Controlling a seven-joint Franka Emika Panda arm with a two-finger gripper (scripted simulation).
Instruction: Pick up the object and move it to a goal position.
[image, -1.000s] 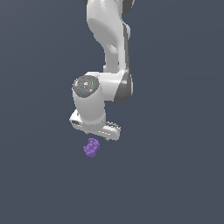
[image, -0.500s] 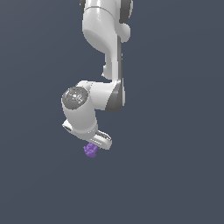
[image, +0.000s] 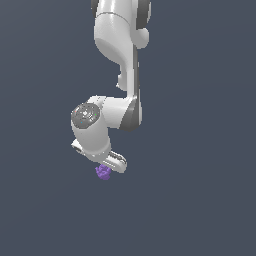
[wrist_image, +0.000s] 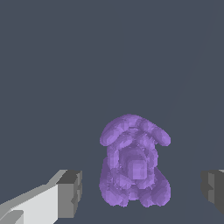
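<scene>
Exterior and wrist renders of a single white arm reaching down over a plain dark grey table. From the exterior view, the arm descends from the upper edge, bends at a rounded joint, and ends in the tool, which is tilted toward the exterior view's right. The object, a small purple lumpy clump, sits directly beneath the tool and touches its lower edge in this render; it is much smaller than the tool body. From the wrist view, the object lies between the two fingers, with a clear gap of table on each side. The fingers stand spread apart and neither pad touches the purple surface. The object's bumpy upper lobes flare outward above a rounder lower mass. Whether it rests on the table cannot be told from these renders.
</scene>
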